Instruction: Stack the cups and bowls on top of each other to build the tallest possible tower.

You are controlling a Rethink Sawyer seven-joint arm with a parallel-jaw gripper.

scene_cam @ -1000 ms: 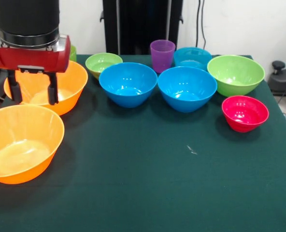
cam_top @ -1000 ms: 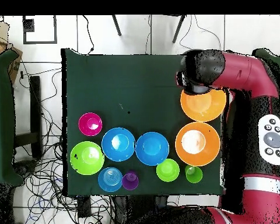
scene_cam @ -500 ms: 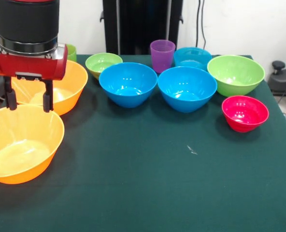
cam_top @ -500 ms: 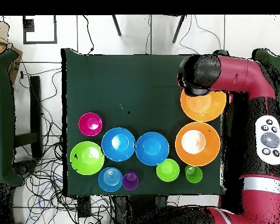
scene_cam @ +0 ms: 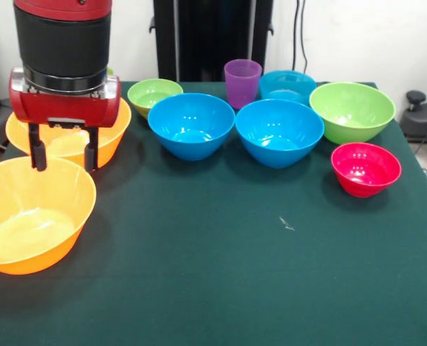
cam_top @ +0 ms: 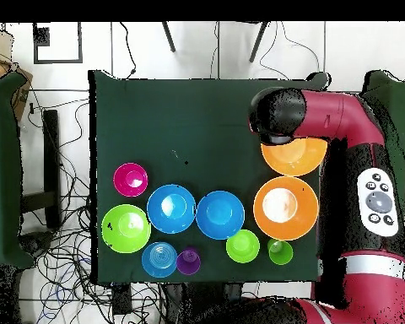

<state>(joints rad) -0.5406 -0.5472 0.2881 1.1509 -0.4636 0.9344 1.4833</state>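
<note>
My gripper [scene_cam: 63,164] hangs open and empty, its fingers well above the right side of the near orange bowl [scene_cam: 29,216]. The second orange bowl [scene_cam: 109,122] sits right behind it. Two blue bowls [scene_cam: 192,124] [scene_cam: 279,131] stand mid-table. Behind them are a small lime bowl [scene_cam: 154,94], the purple cup [scene_cam: 242,81] and a teal bowl [scene_cam: 287,85]. At the right are a large lime bowl [scene_cam: 352,109] and a red-pink bowl [scene_cam: 366,168]. The light green cup [cam_top: 280,251] shows from overhead. Every piece stands apart; no tower is in view.
A dark green cloth covers the table [scene_cam: 235,259]. From overhead, the red arm [cam_top: 358,126] reaches across the table's right edge and covers part of one orange bowl [cam_top: 294,158]. Cables lie on the floor around the table.
In the front view the gripper has shifted right and now hangs over the near orange bowl's right side. It stays open. No bowl or cup has moved.
</note>
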